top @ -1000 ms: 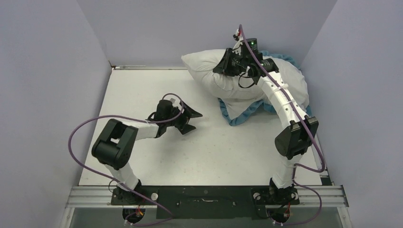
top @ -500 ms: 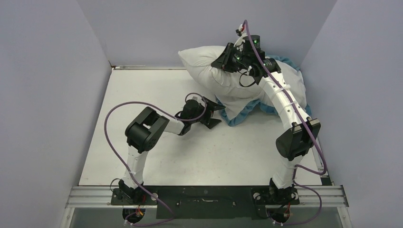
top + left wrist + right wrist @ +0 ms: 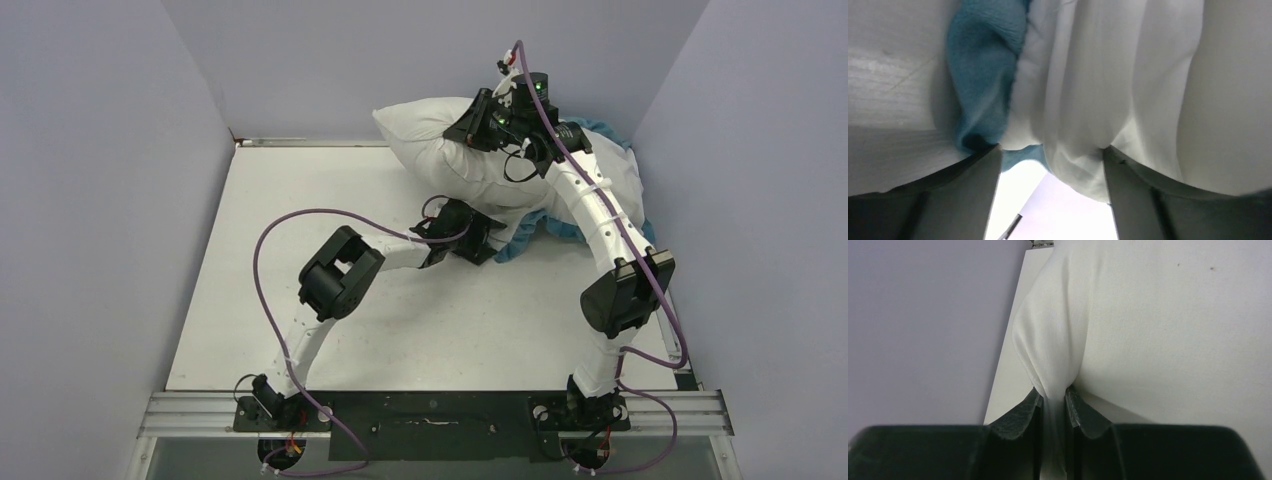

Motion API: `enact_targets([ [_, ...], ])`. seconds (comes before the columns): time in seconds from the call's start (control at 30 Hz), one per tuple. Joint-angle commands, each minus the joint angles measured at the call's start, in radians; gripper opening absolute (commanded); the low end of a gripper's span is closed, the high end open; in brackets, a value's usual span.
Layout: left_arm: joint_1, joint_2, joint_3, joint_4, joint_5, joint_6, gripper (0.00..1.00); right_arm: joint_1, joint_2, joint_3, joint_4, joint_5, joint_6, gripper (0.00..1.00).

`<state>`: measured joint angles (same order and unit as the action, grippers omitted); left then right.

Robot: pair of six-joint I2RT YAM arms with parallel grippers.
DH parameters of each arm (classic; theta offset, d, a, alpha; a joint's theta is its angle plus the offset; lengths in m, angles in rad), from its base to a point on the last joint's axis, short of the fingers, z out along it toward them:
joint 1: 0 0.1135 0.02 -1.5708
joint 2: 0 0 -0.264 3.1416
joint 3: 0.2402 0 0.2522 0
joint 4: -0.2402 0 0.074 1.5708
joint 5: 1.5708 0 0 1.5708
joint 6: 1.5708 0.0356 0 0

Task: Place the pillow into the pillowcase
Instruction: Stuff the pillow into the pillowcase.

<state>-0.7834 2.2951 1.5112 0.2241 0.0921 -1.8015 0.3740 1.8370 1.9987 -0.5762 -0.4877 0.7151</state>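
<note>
The white pillow lies at the table's far right, its left end lifted. My right gripper is shut on a pinch of its fabric; in the right wrist view the pillow bunches into the closed gripper. The pillowcase lies under the pillow, with its blue ruffled edge showing at the front and behind. My left gripper is open at that front edge. In the left wrist view the blue edge and a white fold hang between its spread fingers. I cannot tell whose fold it is.
Lavender walls close in the table at the back, left and right. The pillow and pillowcase press into the far right corner. The left arm's purple cable loops over the table's middle.
My left arm has swung right across the table, bringing its open gripper to the pillowcase's front edge. My right gripper has lifted the pillow's end slightly.
</note>
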Motion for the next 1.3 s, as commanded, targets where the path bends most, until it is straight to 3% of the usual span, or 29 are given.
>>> enact_targets([
  [0.0, 0.004, 0.056, 0.08, -0.193, -0.068, -0.008, 0.54, 0.003, -0.091, 0.071, 0.141, -0.063, 0.039, 0.05],
  [0.03, 0.007, 0.058, 0.084, -0.187, -0.08, 0.003, 0.45, 0.002, -0.092, 0.071, 0.141, -0.065, 0.039, 0.05],
  [0.27, 0.062, -0.018, 0.02, -0.011, -0.127, 0.158, 0.02, -0.009, -0.104, 0.053, 0.119, -0.064, 0.01, 0.05],
  [0.43, 0.1, -0.204, -0.131, 0.1, -0.177, 0.262, 0.0, -0.022, -0.114, 0.02, 0.125, -0.08, 0.004, 0.05],
  [0.57, 0.134, -0.376, -0.234, 0.099, -0.226, 0.358, 0.0, -0.026, -0.1, 0.03, 0.157, -0.153, 0.017, 0.05],
  [0.83, 0.198, -0.728, -0.358, -0.027, -0.352, 0.555, 0.0, -0.022, -0.071, 0.032, 0.233, -0.288, 0.06, 0.05],
  [0.93, 0.21, -0.788, -0.358, -0.125, -0.316, 0.596, 0.0, -0.021, -0.081, 0.033, 0.209, -0.268, 0.043, 0.05],
  [0.97, 0.215, -0.79, -0.358, -0.158, -0.285, 0.594, 0.07, -0.022, -0.085, 0.036, 0.193, -0.249, 0.032, 0.05],
  [1.07, 0.213, -0.772, -0.377, -0.261, -0.218, 0.549, 0.44, -0.025, -0.097, 0.05, 0.159, -0.191, 0.008, 0.05],
  [1.27, 0.146, -0.711, -0.483, -0.153, -0.138, 0.33, 0.75, -0.026, -0.093, 0.065, 0.16, -0.161, 0.013, 0.05],
])
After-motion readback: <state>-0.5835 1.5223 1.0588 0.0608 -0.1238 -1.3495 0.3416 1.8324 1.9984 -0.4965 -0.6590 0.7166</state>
